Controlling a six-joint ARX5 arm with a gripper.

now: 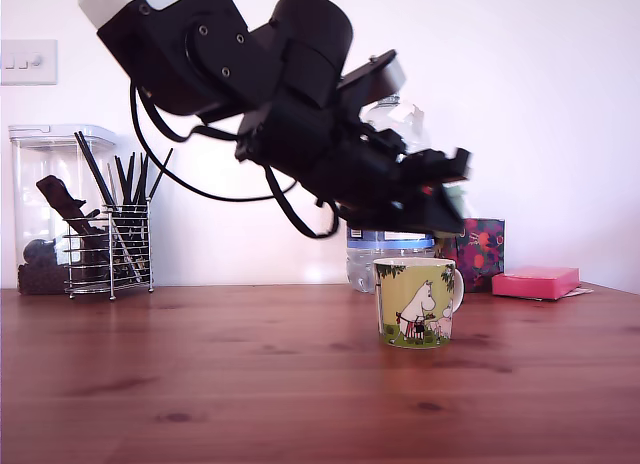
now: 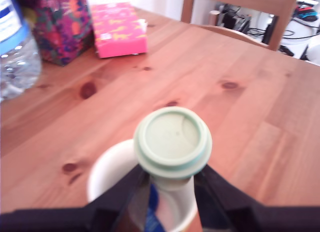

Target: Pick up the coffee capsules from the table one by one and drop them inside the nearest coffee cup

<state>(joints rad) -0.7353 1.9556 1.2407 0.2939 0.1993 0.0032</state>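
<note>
Hovering above the yellow-green coffee cup [image 1: 417,302], the black gripper [image 1: 448,199] was clamped on the pale sage green capsule [image 2: 173,141], whose round base filled the space between the two dark fingers [image 2: 131,198] in the wrist view. Directly beneath the held pod sat the cup's white rim [image 2: 106,168], and a patch of dark blue [image 2: 153,212] showed inside it, just under the claw; what it was could not be told for certain. On the reddish-brown table [image 1: 250,384], beyond the gripper, stood a clear water bottle [image 2: 16,52], a patterned box [image 2: 64,24] and a pink box [image 2: 120,29], all well apart from the cup.
</note>
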